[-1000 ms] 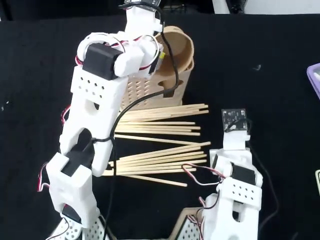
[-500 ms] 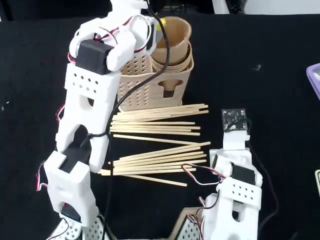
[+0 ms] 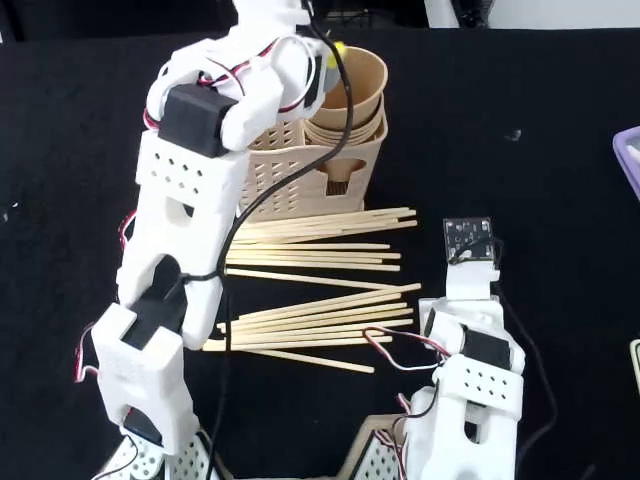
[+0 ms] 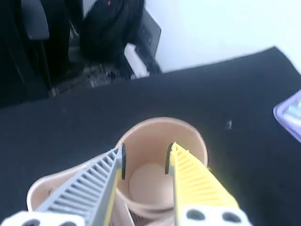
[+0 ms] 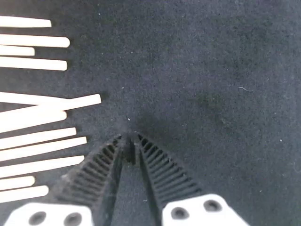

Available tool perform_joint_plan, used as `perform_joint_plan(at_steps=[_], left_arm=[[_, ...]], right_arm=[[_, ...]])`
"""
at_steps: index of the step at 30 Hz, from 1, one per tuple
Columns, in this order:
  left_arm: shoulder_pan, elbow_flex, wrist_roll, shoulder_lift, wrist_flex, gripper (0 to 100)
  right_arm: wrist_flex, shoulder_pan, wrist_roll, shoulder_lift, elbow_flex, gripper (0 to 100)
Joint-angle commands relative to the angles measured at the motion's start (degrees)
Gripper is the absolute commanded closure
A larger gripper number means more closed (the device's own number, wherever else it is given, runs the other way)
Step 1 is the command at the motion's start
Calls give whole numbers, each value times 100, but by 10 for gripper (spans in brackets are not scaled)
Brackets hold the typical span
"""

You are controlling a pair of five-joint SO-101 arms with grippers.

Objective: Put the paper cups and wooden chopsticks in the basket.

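Note:
A stack of tan paper cups (image 3: 352, 95) stands in the right part of the perforated beige basket (image 3: 300, 180), and the top cup leans to the right. My left gripper (image 4: 146, 160) hovers open just above that top cup (image 4: 150, 183), whose inside shows between the grey and yellow fingers. In the high view the left gripper (image 3: 330, 58) is at the cup's left rim. Several wooden chopsticks (image 3: 320, 300) lie on the black table in front of the basket. My right gripper (image 5: 129, 140) is shut on nothing, low over bare cloth just right of the chopstick ends (image 5: 33, 61).
The right arm (image 3: 470, 370) rests folded at the near right. The left arm (image 3: 180, 220) spans the table's left side up to the basket. A purple tray (image 3: 630, 155) pokes in at the right edge. Bare black cloth lies to the right of the basket.
The left arm moved farther out over the basket and rose a little. The top cup still leans right. The right arm has not moved.

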Motion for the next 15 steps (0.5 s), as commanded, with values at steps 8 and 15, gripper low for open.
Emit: perform_joint_plan(at_steps=[8, 15], left_arm=[[655, 567, 9, 167, 132, 833], [664, 655, 9, 589, -123, 834]], right_arm=[[-105, -88, -35, 127, -22, 987], [-105, -88, -26, 127, -22, 987]])
